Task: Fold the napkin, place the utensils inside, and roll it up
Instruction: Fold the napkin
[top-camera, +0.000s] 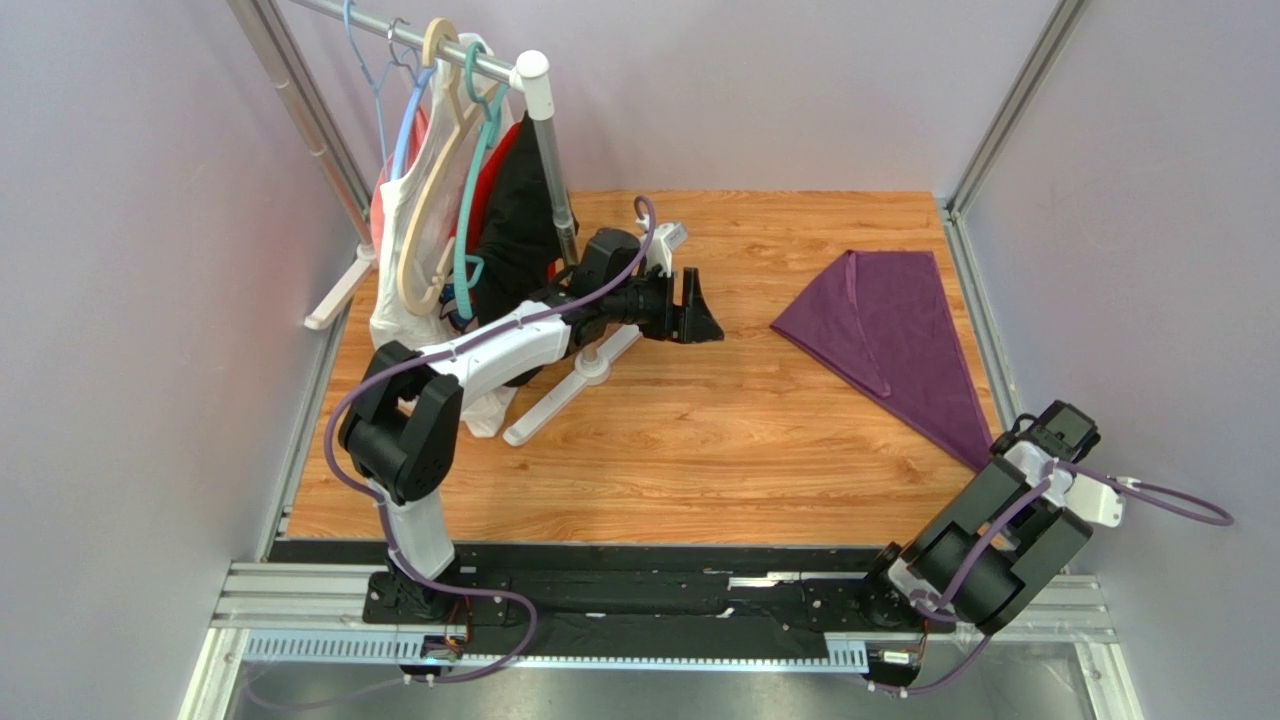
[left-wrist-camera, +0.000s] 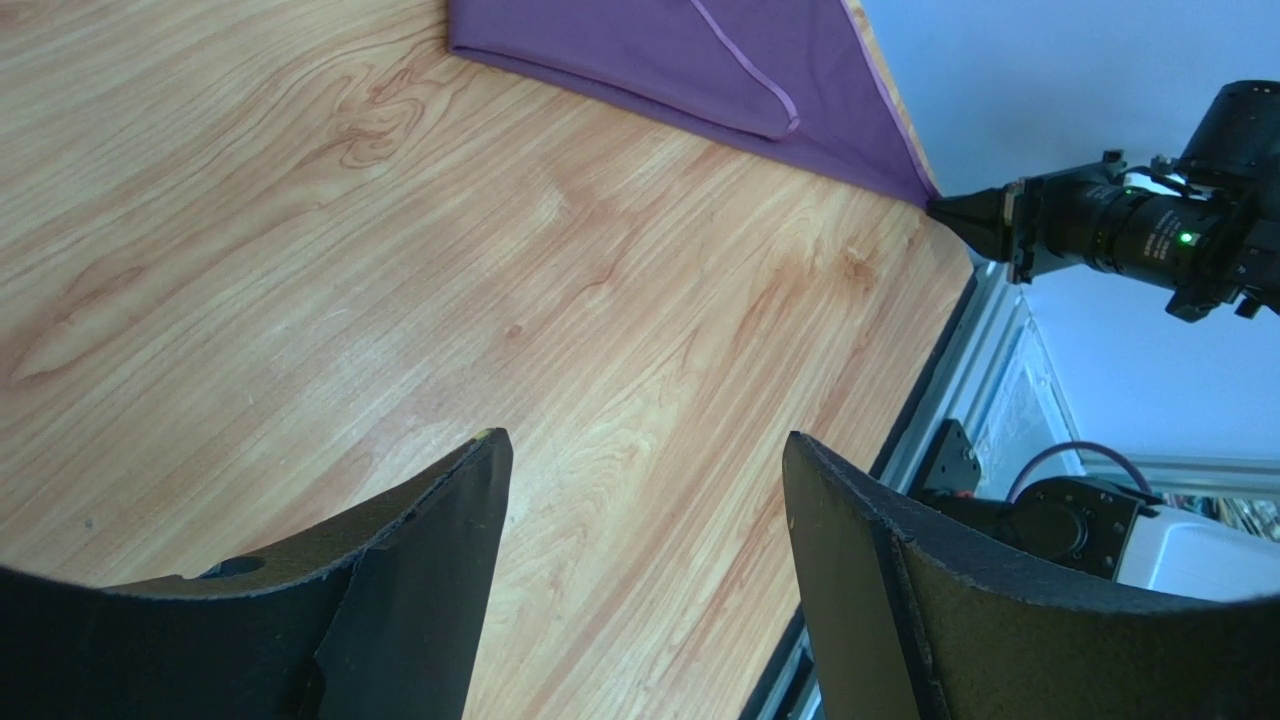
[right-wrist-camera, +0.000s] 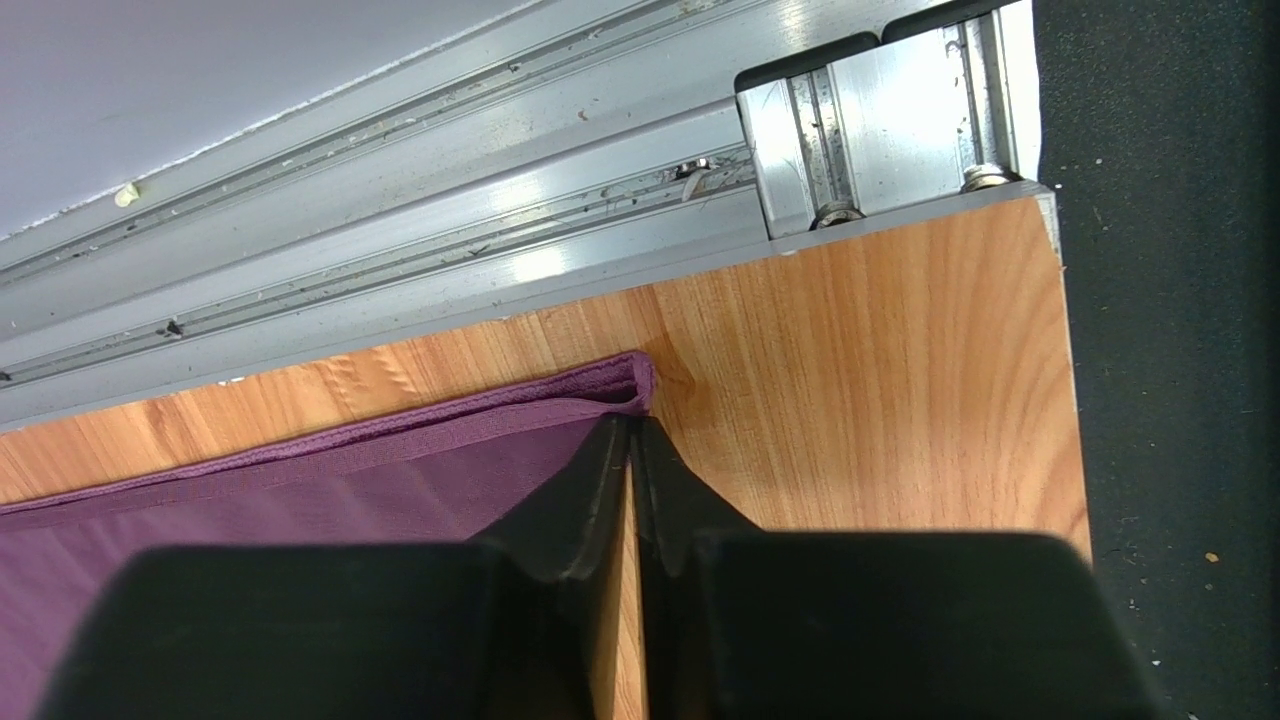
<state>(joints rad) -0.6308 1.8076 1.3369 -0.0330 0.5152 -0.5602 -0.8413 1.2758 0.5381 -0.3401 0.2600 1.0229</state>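
The purple napkin (top-camera: 887, 323) lies folded into a triangle at the far right of the wooden table (top-camera: 676, 450). It also shows in the left wrist view (left-wrist-camera: 646, 45) and the right wrist view (right-wrist-camera: 301, 495). My right gripper (top-camera: 1001, 449) is shut, its tips (right-wrist-camera: 633, 423) pinching the napkin's near pointed corner low at the table's right edge. My left gripper (top-camera: 706, 312) hangs open and empty over the middle back of the table, well left of the napkin (left-wrist-camera: 646, 438). The wooden fork and spoon are out of view.
A clothes rack (top-camera: 451, 165) with white, black and red garments on hangers stands at the back left, its white foot (top-camera: 579, 375) reaching onto the table. An aluminium rail (right-wrist-camera: 451, 195) runs along the table's right edge beside the napkin's corner.
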